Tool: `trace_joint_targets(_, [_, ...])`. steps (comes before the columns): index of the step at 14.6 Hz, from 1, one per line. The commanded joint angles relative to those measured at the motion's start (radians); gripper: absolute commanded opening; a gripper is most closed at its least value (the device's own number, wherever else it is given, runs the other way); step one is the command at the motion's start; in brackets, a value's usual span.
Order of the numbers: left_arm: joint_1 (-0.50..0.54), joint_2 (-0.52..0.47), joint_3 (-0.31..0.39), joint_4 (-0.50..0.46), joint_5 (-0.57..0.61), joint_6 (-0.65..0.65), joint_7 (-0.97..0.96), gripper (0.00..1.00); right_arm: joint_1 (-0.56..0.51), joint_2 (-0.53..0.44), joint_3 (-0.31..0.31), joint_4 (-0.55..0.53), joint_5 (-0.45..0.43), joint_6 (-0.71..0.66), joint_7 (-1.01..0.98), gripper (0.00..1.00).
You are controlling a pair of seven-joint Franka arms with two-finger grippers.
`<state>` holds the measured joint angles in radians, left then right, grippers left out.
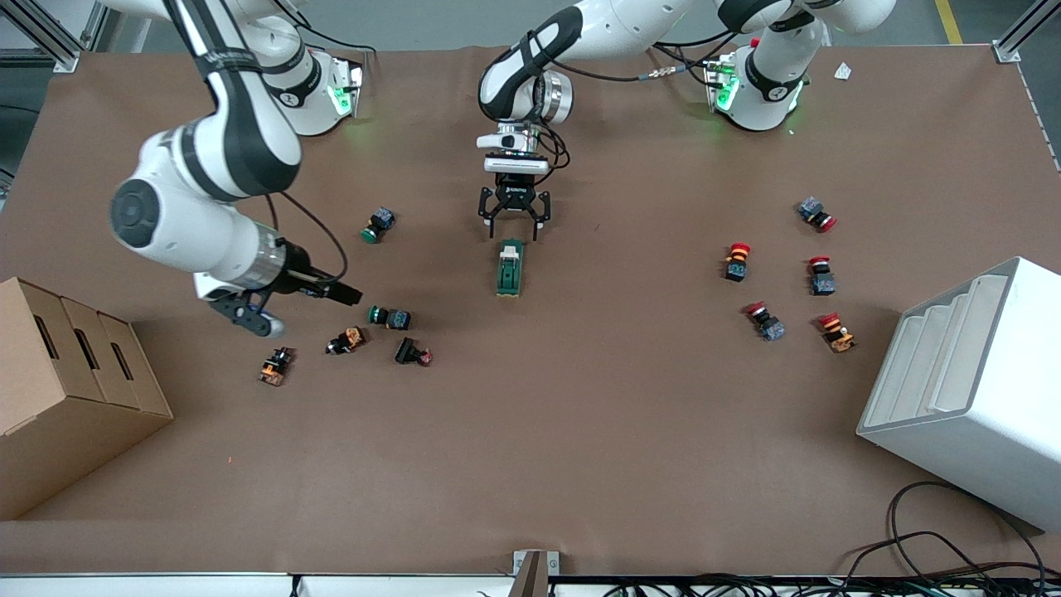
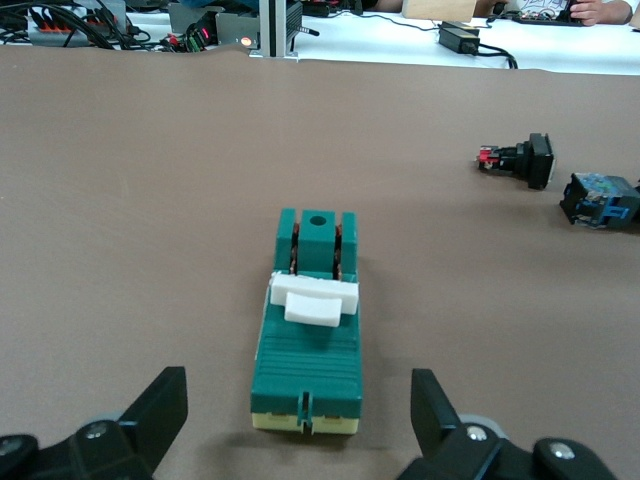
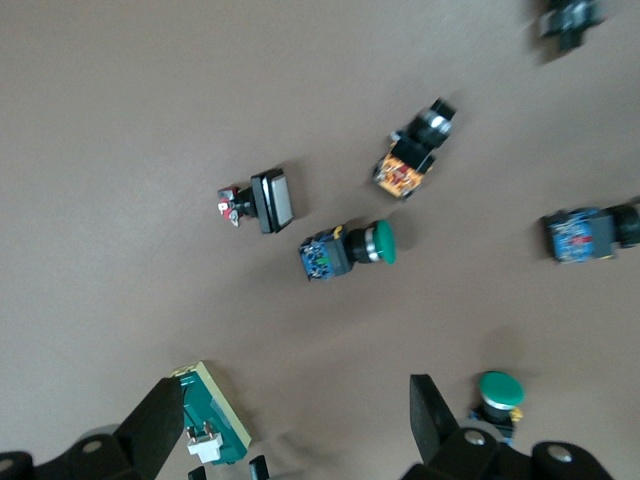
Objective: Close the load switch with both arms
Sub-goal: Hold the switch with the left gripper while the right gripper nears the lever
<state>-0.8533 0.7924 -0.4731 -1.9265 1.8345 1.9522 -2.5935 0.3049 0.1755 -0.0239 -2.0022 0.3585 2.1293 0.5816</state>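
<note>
The load switch [image 1: 509, 269] is a dark-green block lying mid-table, with its cream-white lever tab [image 2: 315, 298] raised on top. My left gripper [image 1: 514, 222] is open and low over the table, just at the switch's end that lies farther from the front camera. In the left wrist view the switch [image 2: 310, 350] lies between and just ahead of the open left gripper [image 2: 297, 415], untouched. My right gripper [image 1: 253, 317] is open and empty over the table toward the right arm's end, above a group of push buttons. The right wrist view shows the switch [image 3: 212, 415] off by one finger [image 3: 150, 430].
Green-capped buttons [image 1: 380, 224] [image 1: 390, 317] and other buttons [image 1: 346, 340] [image 1: 412, 353] [image 1: 276, 366] lie near the right gripper. Several red-capped buttons [image 1: 736, 260] lie toward the left arm's end. A cardboard box [image 1: 66, 390] and a white stepped bin [image 1: 970, 390] stand at the table's ends.
</note>
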Motion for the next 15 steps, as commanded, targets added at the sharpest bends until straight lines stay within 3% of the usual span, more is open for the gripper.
trace_joint_targets(1, [-0.01, 0.025, 0.004, 0.044, 0.008, -0.026, 0.018, 1.0, 0.068, -0.028, -0.007, -0.131, 0.074, 0.16, 0.044, 1.0])
trace_joint_targets(3, [-0.01, 0.04, 0.004, 0.047, 0.011, -0.048, 0.016, 1.0, 0.129, -0.025, -0.007, -0.182, 0.12, 0.242, 0.061, 1.0])
trace_joint_targets(5, [-0.01, 0.057, 0.004, 0.061, 0.009, -0.071, 0.016, 1.0, 0.198, -0.005, -0.007, -0.229, 0.219, 0.366, 0.064, 1.0])
trace_joint_targets(12, [-0.03, 0.091, 0.004, 0.072, 0.008, -0.131, 0.019, 1.0, 0.411, 0.119, -0.007, -0.228, 0.548, 0.618, 0.075, 1.0])
trace_joint_targets(15, [-0.033, 0.111, 0.004, 0.073, 0.012, -0.153, 0.018, 1.0, 0.493, 0.15, -0.007, -0.225, 0.626, 0.678, 0.075, 1.0])
